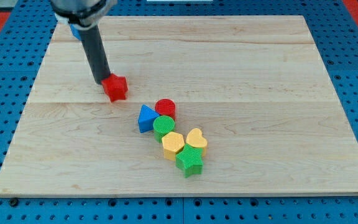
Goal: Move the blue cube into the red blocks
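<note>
A blue block (pixel 75 31), likely the blue cube, shows only as a sliver at the view's top left, mostly hidden behind the arm. A red star-like block (pixel 115 87) lies left of centre. A red cylinder (pixel 165 108) lies lower right of it. My tip (pixel 100 81) rests on the board, touching or almost touching the left side of the red star-like block, well below the blue block.
A cluster runs down from the red cylinder: a blue triangle (pixel 145 118), a green cylinder (pixel 164 127), a yellow hexagon (pixel 173 145), a yellow heart (pixel 196 139) and a green star (pixel 189 162). The wooden board (pixel 278 74) lies on a blue pegboard.
</note>
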Controlling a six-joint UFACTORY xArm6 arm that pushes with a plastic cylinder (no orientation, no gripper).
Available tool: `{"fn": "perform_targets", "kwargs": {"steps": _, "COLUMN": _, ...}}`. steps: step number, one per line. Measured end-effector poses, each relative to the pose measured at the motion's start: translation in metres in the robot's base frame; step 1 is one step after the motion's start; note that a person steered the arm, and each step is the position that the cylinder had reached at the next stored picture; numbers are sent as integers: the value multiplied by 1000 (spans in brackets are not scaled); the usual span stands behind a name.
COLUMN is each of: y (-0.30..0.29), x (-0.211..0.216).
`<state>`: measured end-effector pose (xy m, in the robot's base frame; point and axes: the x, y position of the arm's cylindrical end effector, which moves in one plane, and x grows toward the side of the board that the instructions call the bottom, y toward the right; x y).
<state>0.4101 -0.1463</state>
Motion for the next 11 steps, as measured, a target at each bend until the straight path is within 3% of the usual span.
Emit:
{"fn": "perform_targets", "kwargs": {"steps": 2, "y": 80, "x": 19}}
{"fn": "perform_targets", "kwargs": {"steps": 3, "y": 78, "x": -5}}
{"fn": "perform_targets", "kwargs": {"steps": 4, "y": 62, "x": -78}}
{"fn": "perform_targets", "kwargs": {"steps": 5, "y": 59, "x": -181}}
{"fn": "perform_targets", "kwargs": {"steps": 6, "y": 1, "x": -219}}
{"fn": "perform_targets", "kwargs": {"steps": 7, "y": -118, "x": -216}}
{"fn": "perform_targets", "kwargs": {"steps": 8, "y": -103, "x": -186}}
{"fn": "perform_targets", "kwargs": {"steps": 9, "y": -16, "x": -161}}
{"fn": "perform_targets", "kwargs": {"steps": 11, "y": 85, "x": -46}}
